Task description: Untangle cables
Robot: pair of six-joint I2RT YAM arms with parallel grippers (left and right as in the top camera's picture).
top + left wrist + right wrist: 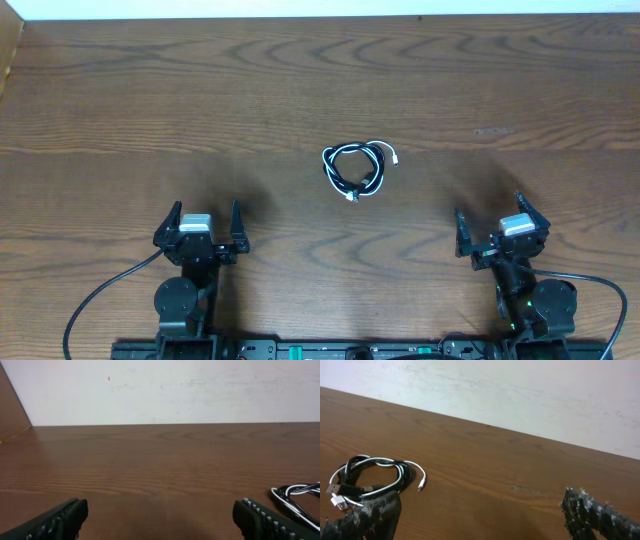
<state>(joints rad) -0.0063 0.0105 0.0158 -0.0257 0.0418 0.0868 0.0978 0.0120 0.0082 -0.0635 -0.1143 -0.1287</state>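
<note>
The cables (356, 168), one black and one white, lie coiled together in a small loop on the wooden table (300, 90), a little right of centre. Small plugs stick out of the coil. In the right wrist view the cables (372, 477) sit at the lower left, just beyond that gripper's left finger. The left wrist view catches only an edge of the cables (299, 497) at far right. My left gripper (204, 226) stands open near the front left, well short of the coil. Open too, my right gripper (500, 226) waits at the front right with nothing between its fingers.
A pale wall (165, 390) runs along the table's far edge. Thick black wires (100, 295) trail from both grippers to the front edge. A wooden side panel (12, 410) rises at the far left.
</note>
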